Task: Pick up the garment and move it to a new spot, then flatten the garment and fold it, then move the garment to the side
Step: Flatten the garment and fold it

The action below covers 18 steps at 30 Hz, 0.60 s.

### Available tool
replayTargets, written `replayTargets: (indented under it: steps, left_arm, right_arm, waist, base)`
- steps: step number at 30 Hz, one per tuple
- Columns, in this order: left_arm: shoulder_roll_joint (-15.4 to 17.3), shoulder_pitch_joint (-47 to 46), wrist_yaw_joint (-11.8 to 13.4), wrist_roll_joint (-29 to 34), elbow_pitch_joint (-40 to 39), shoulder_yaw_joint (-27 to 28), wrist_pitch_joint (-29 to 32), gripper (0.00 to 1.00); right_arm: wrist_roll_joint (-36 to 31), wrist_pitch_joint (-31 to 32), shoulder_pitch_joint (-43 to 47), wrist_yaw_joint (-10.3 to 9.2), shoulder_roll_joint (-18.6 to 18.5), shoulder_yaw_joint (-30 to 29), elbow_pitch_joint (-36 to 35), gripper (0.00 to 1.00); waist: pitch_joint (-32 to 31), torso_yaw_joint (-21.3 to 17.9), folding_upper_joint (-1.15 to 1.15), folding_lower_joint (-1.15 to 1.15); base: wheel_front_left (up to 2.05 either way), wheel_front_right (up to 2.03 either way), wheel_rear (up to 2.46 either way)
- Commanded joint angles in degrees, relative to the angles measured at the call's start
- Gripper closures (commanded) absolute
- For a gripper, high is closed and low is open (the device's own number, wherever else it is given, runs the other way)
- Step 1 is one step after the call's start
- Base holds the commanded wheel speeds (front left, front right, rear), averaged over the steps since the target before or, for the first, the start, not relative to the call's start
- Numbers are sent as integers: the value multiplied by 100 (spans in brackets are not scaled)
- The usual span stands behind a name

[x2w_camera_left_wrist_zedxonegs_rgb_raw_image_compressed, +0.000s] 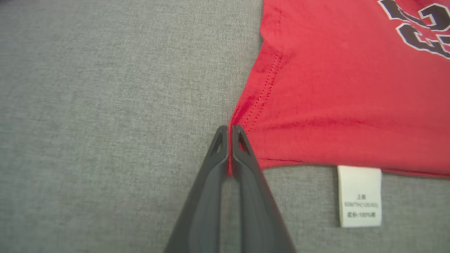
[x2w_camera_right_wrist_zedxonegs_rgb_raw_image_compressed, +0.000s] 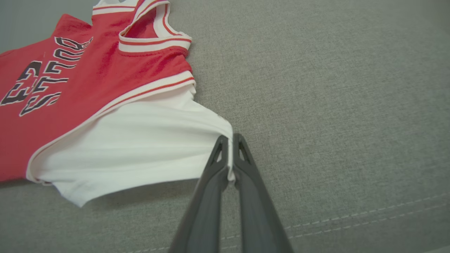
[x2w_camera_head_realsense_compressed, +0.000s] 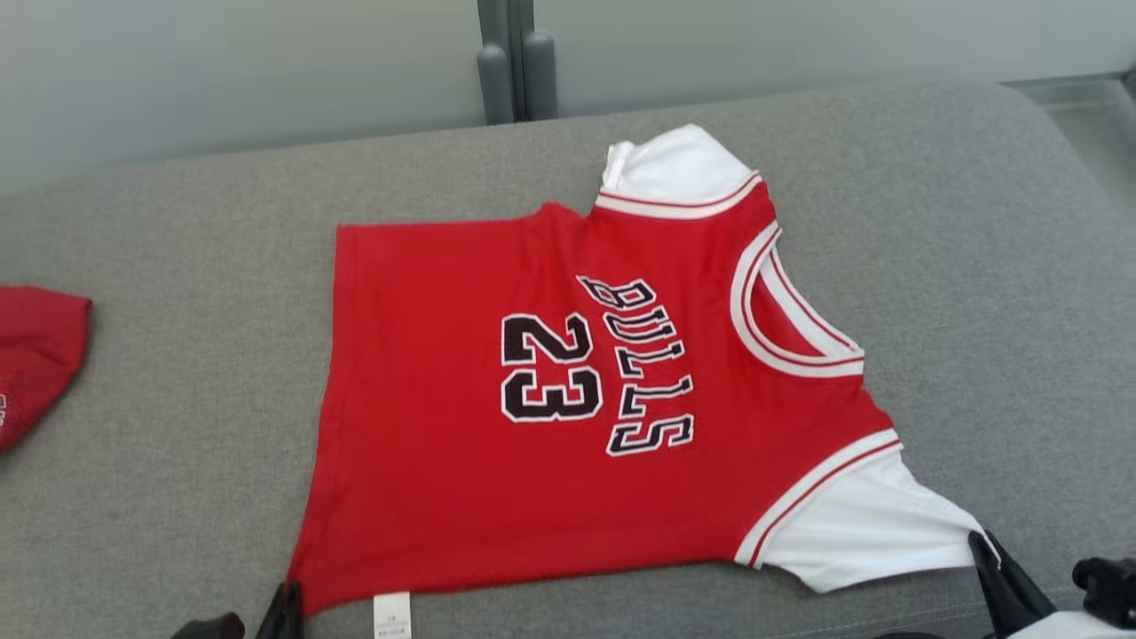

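Nearest, by the front edge of the grey fabric couch seat (x2w_camera_head_realsense_compressed: 177,497), the left hand (x2w_camera_left_wrist_zedxonegs_rgb_raw_image_compressed: 229,128) is pinched tight on the hem corner of the red basketball jersey with white sleeves (x2w_camera_head_realsense_compressed: 426,461), and the right hand (x2w_camera_right_wrist_zedxonegs_rgb_raw_image_compressed: 229,137) on its near sleeve tip. Spread mid-seat, it looks light and limp, likely sagging between holds; corners and seams grip best.

Soft cloth on rough woven upholstery, matt all round.
The red-and-white cloth jersey (x2w_camera_head_realsense_compressed: 461,426) is a smooth, fine, matt knit, ribbed at its striped trims, with flat black lettering; the white rectangular fabric label (x2w_camera_left_wrist_zedxonegs_rgb_raw_image_compressed: 359,196) at its hem looks smooth and slightly stiff. The grey cushioned surface (x2w_camera_head_realsense_compressed: 177,444) is coarse woven textile, matt and grainy. The long dark fingers of the left gripper (x2w_camera_left_wrist_zedxonegs_rgb_raw_image_compressed: 230,128) and the right gripper (x2w_camera_right_wrist_zedxonegs_rgb_raw_image_compressed: 230,137) look like smooth, matt moulded plastic.
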Motion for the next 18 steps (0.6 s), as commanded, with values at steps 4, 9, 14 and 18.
replayTargets:
  steps: [4, 9, 14, 18]
  left_arm:
    - [32, 401, 20, -3, -66, 115, 15, 100]
    - [12, 683, -18, 10, -172, 70, 14, 100]
    - [7, 763, -39, -88, -306, -31, 12, 100]
    - [3, 575, -69, -227, -652, -141, 10, 100]
  right_arm:
    - [14, -28, 234, -25, -55, 62, 25, 100]
    - [63, -28, 397, -25, -99, 136, -14, 100]
    - [48, -27, 462, -25, -130, 27, -184, 100]
    - [-2, -27, 260, -24, -131, 37, -318, 100]
  waist:
    - [-622, -22, 0, 1]
    - [-717, 31, 0, 1]
    - [-677, 111, 0, 1]
    - [-597, 170, 0, 1]
  base:
    - [0, 0, 0]
    - [0, 0, 0]
    - [0, 0, 0]
    - [0, 0, 0]
